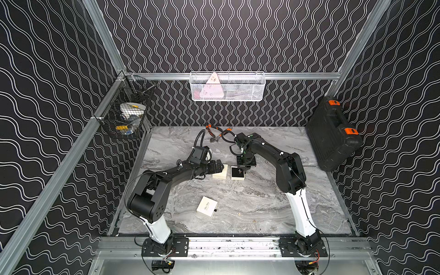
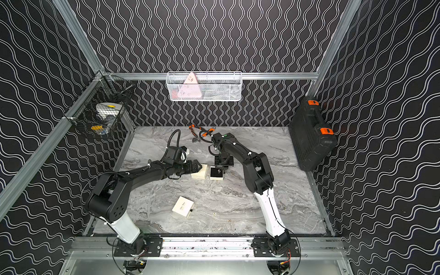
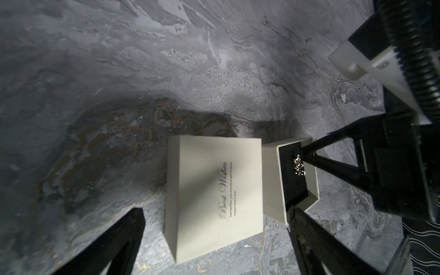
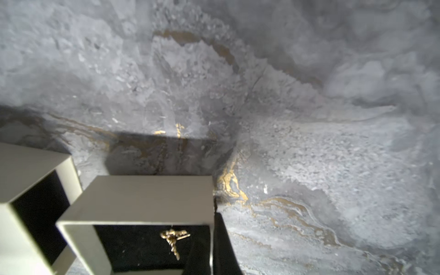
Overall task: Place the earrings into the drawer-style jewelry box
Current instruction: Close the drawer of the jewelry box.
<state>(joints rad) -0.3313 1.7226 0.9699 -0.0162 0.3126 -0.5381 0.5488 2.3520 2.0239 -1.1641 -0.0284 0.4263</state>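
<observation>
The drawer-style jewelry box lies in two parts at mid-table. Its cream sleeve (image 1: 219,172) (image 3: 214,190), printed "Best Wishes", sits between the fingers of my open left gripper (image 1: 217,166) (image 3: 217,214), which do not touch it. Just to its right stands the pulled-out drawer (image 1: 238,179) (image 4: 142,197) with black lining. The earrings (image 4: 172,237) (image 3: 298,165), a small gold tangle, lie on that lining. My right gripper (image 1: 245,167) (image 4: 213,252) is shut on the drawer's side wall, one finger inside, one outside. The sleeve (image 4: 31,166) shows its dark open end in the right wrist view.
A second, closed cream box (image 1: 206,206) lies nearer the front. Orange-handled pliers (image 1: 215,133) lie at the back behind both arms. A black tool case (image 1: 333,133) leans at the right wall. A white mesh basket (image 1: 227,87) and a black wire basket (image 1: 126,112) hang on the walls.
</observation>
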